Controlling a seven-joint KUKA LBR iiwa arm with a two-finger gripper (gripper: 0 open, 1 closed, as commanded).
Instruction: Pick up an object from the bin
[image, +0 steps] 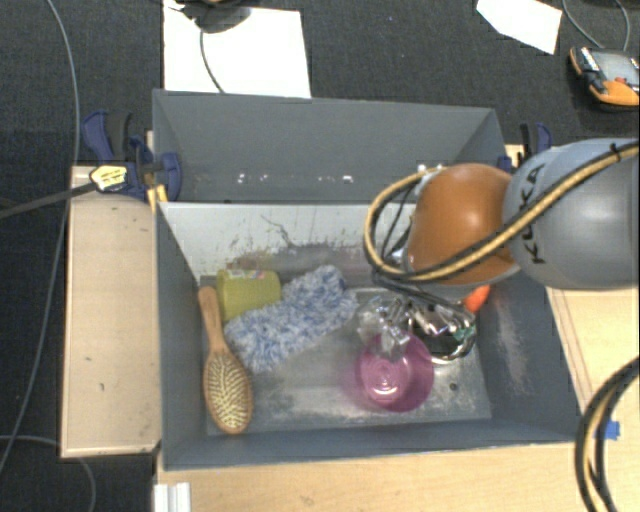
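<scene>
Tool (386, 332) over pink cup (398, 382) (duster (292, 316) beside)

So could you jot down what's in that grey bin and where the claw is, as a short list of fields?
bin: grey metal
claw: just above the pink round thing, right of middle
hairbrush: wooden, along the left wall
blue fluffy cloth: middle
yellow-green block: back left, beside the cloth
</scene>
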